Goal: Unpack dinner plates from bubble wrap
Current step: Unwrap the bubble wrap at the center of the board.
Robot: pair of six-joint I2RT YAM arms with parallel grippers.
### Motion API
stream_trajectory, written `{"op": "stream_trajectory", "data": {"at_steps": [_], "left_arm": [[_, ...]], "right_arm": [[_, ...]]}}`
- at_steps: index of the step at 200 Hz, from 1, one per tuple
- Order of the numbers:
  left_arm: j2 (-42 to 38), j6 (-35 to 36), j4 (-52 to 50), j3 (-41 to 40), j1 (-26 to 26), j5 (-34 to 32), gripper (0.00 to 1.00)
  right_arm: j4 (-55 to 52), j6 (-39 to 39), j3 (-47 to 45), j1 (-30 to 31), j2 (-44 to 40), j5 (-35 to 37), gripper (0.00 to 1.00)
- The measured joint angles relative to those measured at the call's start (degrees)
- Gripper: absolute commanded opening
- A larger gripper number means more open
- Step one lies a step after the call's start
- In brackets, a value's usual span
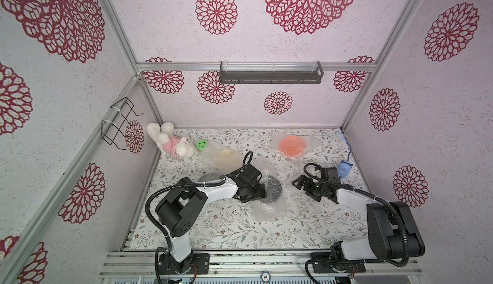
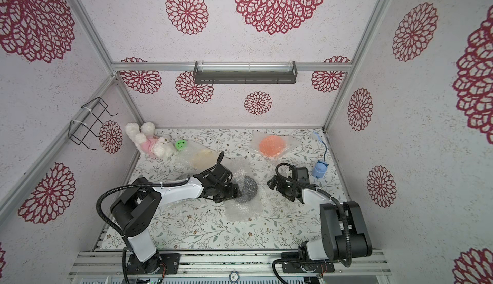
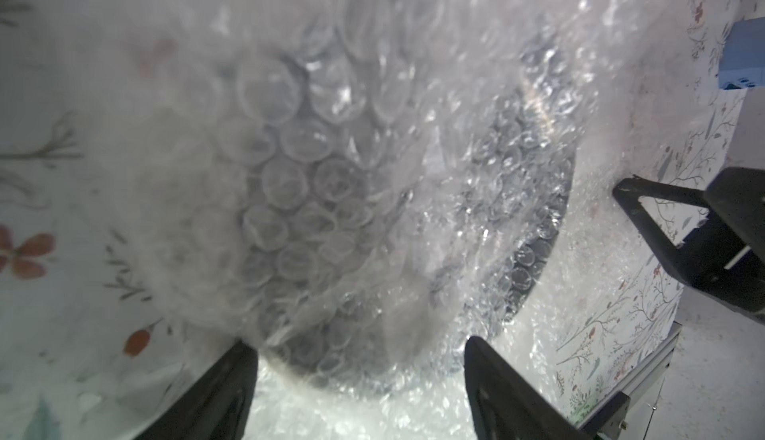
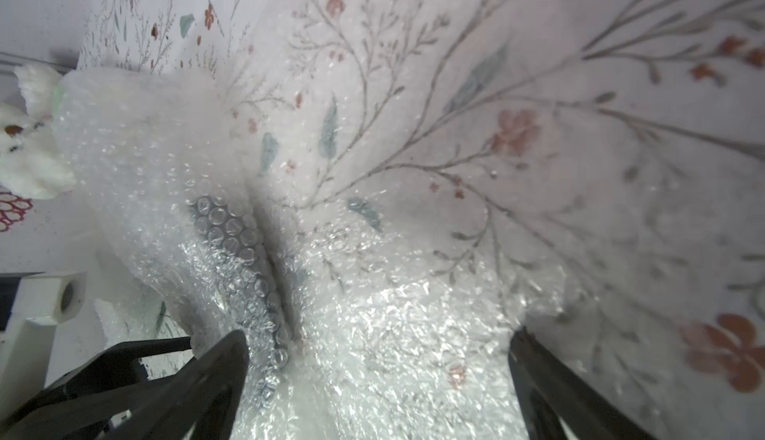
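A black plate [image 1: 273, 189] lies mid-table, covered by crumpled bubble wrap [image 1: 266, 210] that spreads toward the front. My left gripper [image 1: 262, 191] is low at the plate's left edge. In the left wrist view the left gripper [image 3: 364, 359] is open, with the wrapped plate rim [image 3: 534, 251] and bubbles ahead of its jaws. My right gripper [image 1: 296, 182] is open just right of the plate. In its wrist view the right gripper [image 4: 378, 351] hangs over the wrap [image 4: 372, 314]. An orange plate [image 1: 293, 146] and a cream plate [image 1: 228, 159] lie under wrap farther back.
A plush bunny [image 1: 170, 142] and a green smiley disc [image 1: 202, 144] lie at the back left. A small blue object with a cord [image 1: 345, 168] is at the right edge. A dark round shape [image 1: 209, 177] shows behind the left arm. A wire basket [image 1: 120, 125] hangs on the left wall.
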Motion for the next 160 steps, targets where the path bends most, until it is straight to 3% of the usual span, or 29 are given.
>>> {"op": "stream_trajectory", "data": {"at_steps": [68, 103, 132, 160], "left_arm": [[-0.35, 1.95, 2.67, -1.77, 2.40, 4.15, 0.81], [-2.95, 6.25, 0.33, -2.01, 3.21, 4.81, 0.82], [-10.75, 9.18, -2.95, -1.95, 2.32, 4.50, 0.82], [-16.63, 10.67, -5.18, -0.48, -1.05, 2.67, 0.82]], "right_arm": [[9.42, 5.14, -7.19, -8.00, -3.63, -2.49, 0.99], [6.34, 5.31, -9.42, -9.05, -8.72, -0.39, 0.99], [-2.10, 2.51, -6.25, -6.60, -13.09, 1.97, 0.95], [-5.33, -0.48, -0.28, 0.33, -14.82, 2.58, 0.87]]}}
